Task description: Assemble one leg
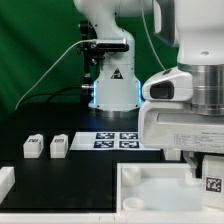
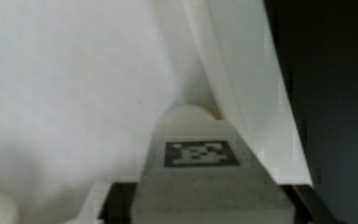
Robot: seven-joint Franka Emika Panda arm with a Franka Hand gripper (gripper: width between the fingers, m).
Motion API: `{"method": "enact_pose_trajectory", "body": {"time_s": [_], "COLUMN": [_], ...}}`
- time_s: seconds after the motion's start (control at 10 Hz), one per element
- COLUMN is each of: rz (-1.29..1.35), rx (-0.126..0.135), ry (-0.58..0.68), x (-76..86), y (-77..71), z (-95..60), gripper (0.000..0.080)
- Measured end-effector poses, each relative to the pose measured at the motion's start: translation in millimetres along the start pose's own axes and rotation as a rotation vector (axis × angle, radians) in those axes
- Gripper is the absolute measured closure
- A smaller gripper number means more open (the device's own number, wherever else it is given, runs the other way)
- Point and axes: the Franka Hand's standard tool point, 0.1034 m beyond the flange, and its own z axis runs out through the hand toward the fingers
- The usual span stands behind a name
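- Exterior view: the arm's white two-finger gripper [image 1: 207,168] fills the exterior view's right foreground, hanging low over the large white plastic tray-like piece with raised rims [image 1: 150,178].
- Under the gripper sits a small stubby white plastic leg [image 1: 213,183]. Its black-and-white square tag faces the camera, just above the tray-like piece near that piece's edge on the exterior view's right.
- The fingertips are hidden in this view, so how the jaws stand cannot be told from here.
- Two spare legs of the same kind, one [image 1: 33,147] and the other [image 1: 60,146], stand side by side on the black table [image 1: 60,175] at the exterior view's left, well apart from the gripper.
- The thin flat white marker board [image 1: 118,140] lies between the spare legs and the gripper, in front of the robot's white base [image 1: 112,85].
- A further white part [image 1: 5,181] shows at the lower edge on the exterior view's left, cut off by the frame.
- Wrist view: the leg [image 2: 201,165] lies between the two dark fingers [image 2: 121,203], tag toward the camera, and the jaws pinch it from both sides.
- The gripper [image 2: 204,200] holds the leg against the tray-like piece [image 2: 69,90], whose raised rim runs slantwise beside it. Whether the leg touches that piece cannot be told.
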Motion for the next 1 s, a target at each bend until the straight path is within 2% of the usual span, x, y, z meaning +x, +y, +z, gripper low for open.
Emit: {"method": "enact_pose_trajectory", "body": {"time_s": [0.2, 0.4, 0.6, 0.7, 0.8, 1.0], "rz": [0.362, 0.743, 1.142, 1.28, 1.383, 1.405], "rx": [0.017, 0.018, 0.032, 0.045, 0.045, 0.044], "ry": [-0.039, -0.081, -0.099, -0.106, -0.112, -0.112], "x": [5.5, 6.6, 7.5, 7.6, 8.2, 8.1], "y": [1.3, 0.2, -1.7, -2.4, -2.6, -2.7], "z": [-2.3, -1.2, -0.7, 0.6, 0.8, 0.8], "gripper": [0.0509, 0.0509, 0.0509, 0.0509, 0.0508, 0.0508]}}
